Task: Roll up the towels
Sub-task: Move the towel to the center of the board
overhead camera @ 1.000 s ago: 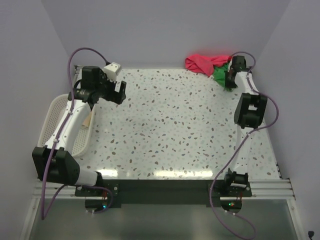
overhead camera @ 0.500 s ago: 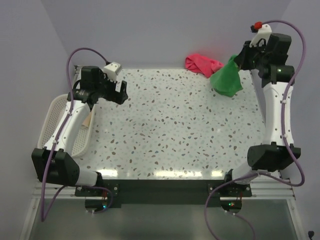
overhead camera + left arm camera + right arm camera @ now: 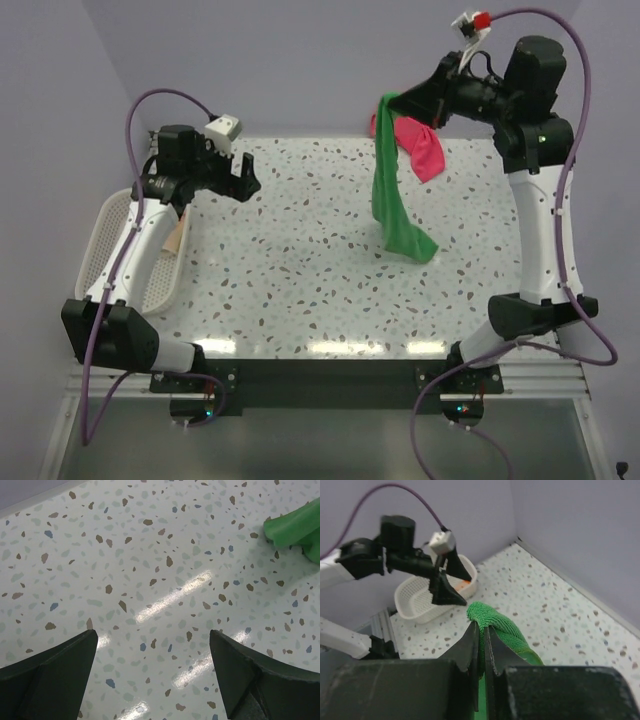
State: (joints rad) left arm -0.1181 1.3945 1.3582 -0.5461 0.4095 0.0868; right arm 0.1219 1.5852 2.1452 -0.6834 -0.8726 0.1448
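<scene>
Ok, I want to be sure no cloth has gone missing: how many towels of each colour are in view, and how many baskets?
green towel: 1
pink-red towel: 1
peach-orange towel: 1 (only partly visible, in the basket)
white mesh basket: 1
Total: 4 things, 3 of them towels

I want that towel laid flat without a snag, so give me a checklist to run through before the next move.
1. Right gripper shut on the bright green cloth towel: ok.
2. Green towel hangs in one long strip: ok.
3. Its lower end touching the speckled table: cannot tell.
4. Left gripper open and empty: ok.
5. Pink-red cloth towel clear of the green one: cannot tell.
</scene>
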